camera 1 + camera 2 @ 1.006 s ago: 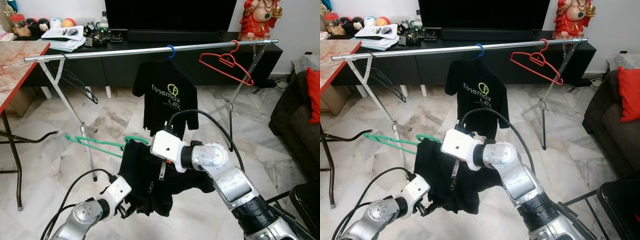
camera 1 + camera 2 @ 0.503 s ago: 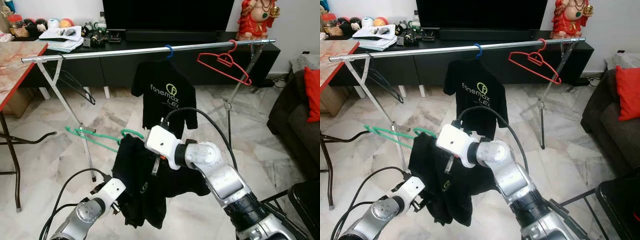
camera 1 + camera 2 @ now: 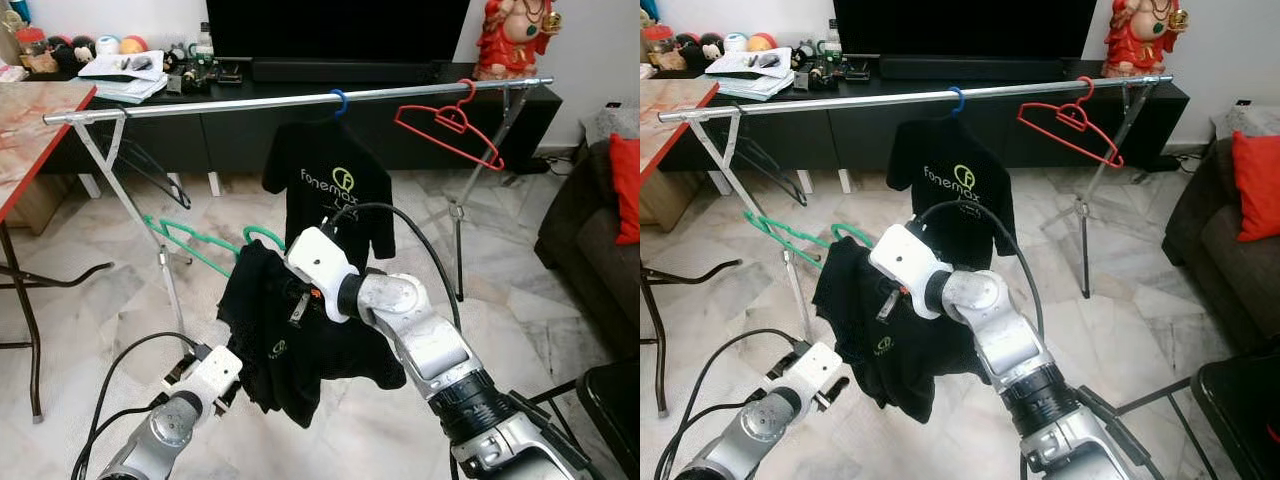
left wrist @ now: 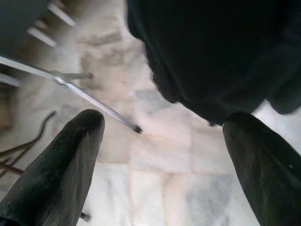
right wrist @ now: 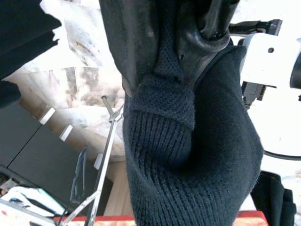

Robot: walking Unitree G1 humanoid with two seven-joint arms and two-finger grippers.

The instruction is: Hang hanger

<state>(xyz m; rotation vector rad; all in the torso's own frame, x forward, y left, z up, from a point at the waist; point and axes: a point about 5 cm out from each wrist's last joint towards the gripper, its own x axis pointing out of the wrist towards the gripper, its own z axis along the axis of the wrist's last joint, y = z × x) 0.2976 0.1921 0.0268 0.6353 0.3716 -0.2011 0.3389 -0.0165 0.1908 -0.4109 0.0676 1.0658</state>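
One garment, a black shirt draped on a green hanger, is carried by the right end effector, whose fingers are pressed together on a fold of the dark knit, as is seen in the right wrist view. The hanger is held in the air in front of the silver rail, below it and toward the robot's left of the rail's middle. Its long axis is laid roughly level, running from the shirt out toward the robot's left, and its green hook is seen rising beside the white wrist. The rail therefore lies above and beyond the gripped hanger, so an upward and forward lift is judged to be needed. The left end effector is spread apart and holds nothing, just to the left of the shirt; the right arm is plainly the nearer.
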